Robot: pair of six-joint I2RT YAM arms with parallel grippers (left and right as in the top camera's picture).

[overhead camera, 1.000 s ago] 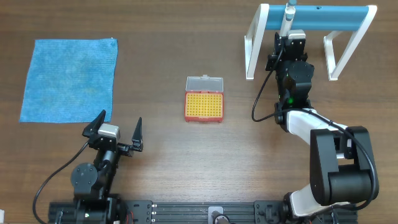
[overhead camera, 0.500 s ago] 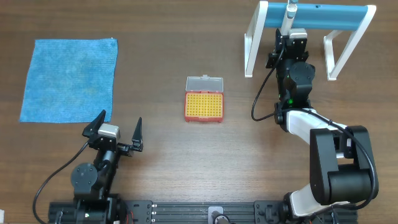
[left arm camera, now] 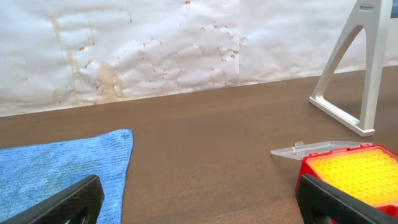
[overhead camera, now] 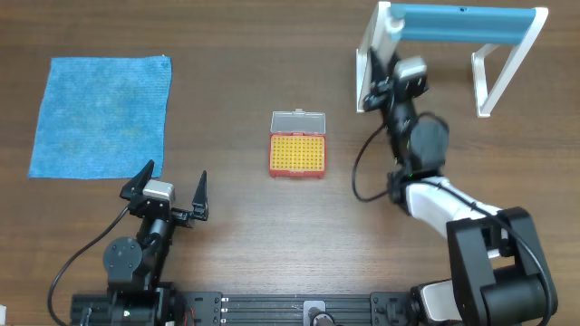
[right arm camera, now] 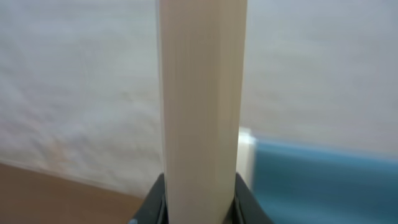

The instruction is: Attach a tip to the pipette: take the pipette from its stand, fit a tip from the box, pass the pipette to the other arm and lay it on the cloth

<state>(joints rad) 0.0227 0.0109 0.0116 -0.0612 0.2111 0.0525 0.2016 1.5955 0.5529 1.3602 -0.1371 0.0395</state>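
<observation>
In the right wrist view we see the pipette (right arm camera: 202, 93) as a pale upright shaft rising straight out of the right end effector (right arm camera: 200, 208). Its dark fingers (right arm camera: 157, 202) press against the shaft from both sides, so we read it as pinching the pipette. Behind the shaft, off to one side, lies the blue bar of the stand (right arm camera: 311, 180), and we cannot tell whether the pipette touches it. In the top view we find that end effector at the left end of the stand, close to its white left leg and on the near side of the blue bar. It is well apart from the tip box (overhead camera: 297, 156), which sits near the middle of the worktop (overhead camera: 236, 81) with its yellow tips showing and its clear lid (overhead camera: 298, 119) folded open on the far side. The blue cloth (overhead camera: 100, 116) lies flat at the far left, and the left end effector (overhead camera: 170, 187) sits close to its arm's base, near the cloth's near right corner, its two fingers spread wide. In the left wrist view we look out between those spread fingers, with the cloth on one side and the red tip box on the other. A white leg of the stand rises beyond the box, and a pale wall (left arm camera: 155, 43) stands behind the worktop.
</observation>
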